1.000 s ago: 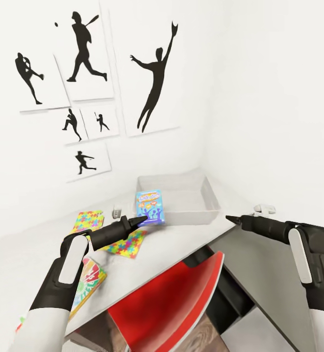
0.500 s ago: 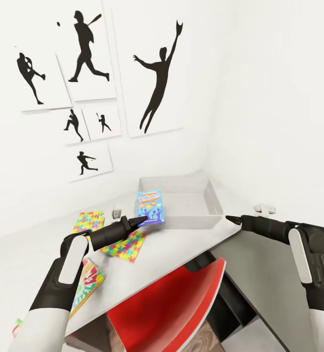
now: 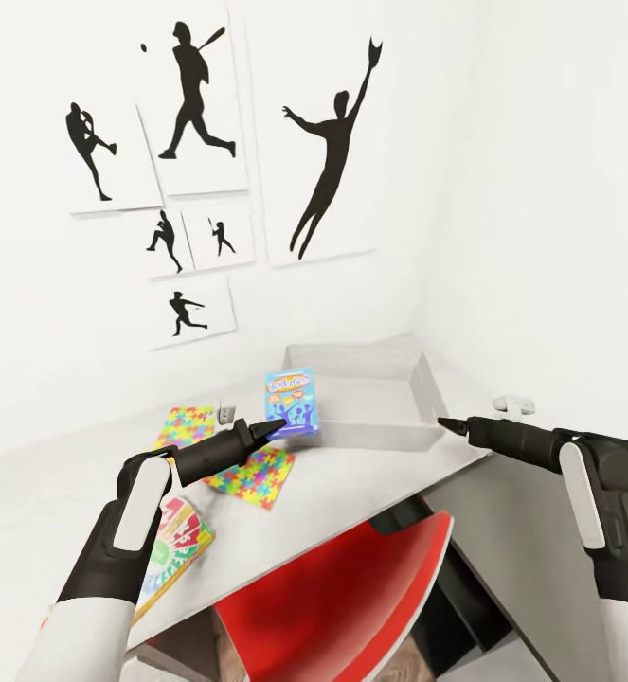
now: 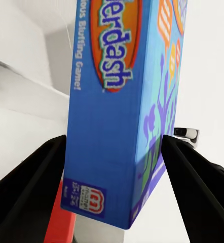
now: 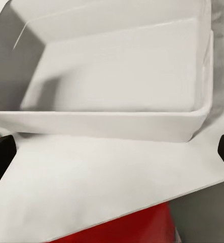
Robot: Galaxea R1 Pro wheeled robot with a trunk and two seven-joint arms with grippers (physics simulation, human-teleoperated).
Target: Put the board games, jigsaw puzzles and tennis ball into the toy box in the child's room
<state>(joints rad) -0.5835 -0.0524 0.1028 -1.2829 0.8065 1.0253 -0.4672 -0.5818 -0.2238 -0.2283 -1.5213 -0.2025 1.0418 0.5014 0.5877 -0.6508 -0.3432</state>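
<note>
My left gripper [image 3: 274,426] is shut on the small blue board game [image 3: 292,402], holding it upright just in front of the near left corner of the toy box [image 3: 418,390]. Up close, the blue box [image 4: 117,101] sits clamped between both fingers [image 4: 31,187]. The light-grey toy box [image 5: 107,124] is empty. My right gripper [image 3: 443,423] hovers open by the toy box's near right corner, nothing between its fingers. Two jigsaw puzzles [image 3: 187,425] [image 3: 257,471] lie flat on the table [image 3: 351,469]. The Skip-Bo board game [image 3: 176,547] lies near the table's front edge, under my left forearm.
A red chair [image 3: 351,592] is tucked under the table's front edge. The dark-grey side cabinet [image 3: 522,549] runs along the right. Small white parts of my grippers show just beyond my arms. Athlete posters [image 3: 328,152] hang on the white wall.
The whole picture has shifted right and slightly down, so the camera has moved. Both arms hold the same pose, and the blue box stays in the left gripper.
</note>
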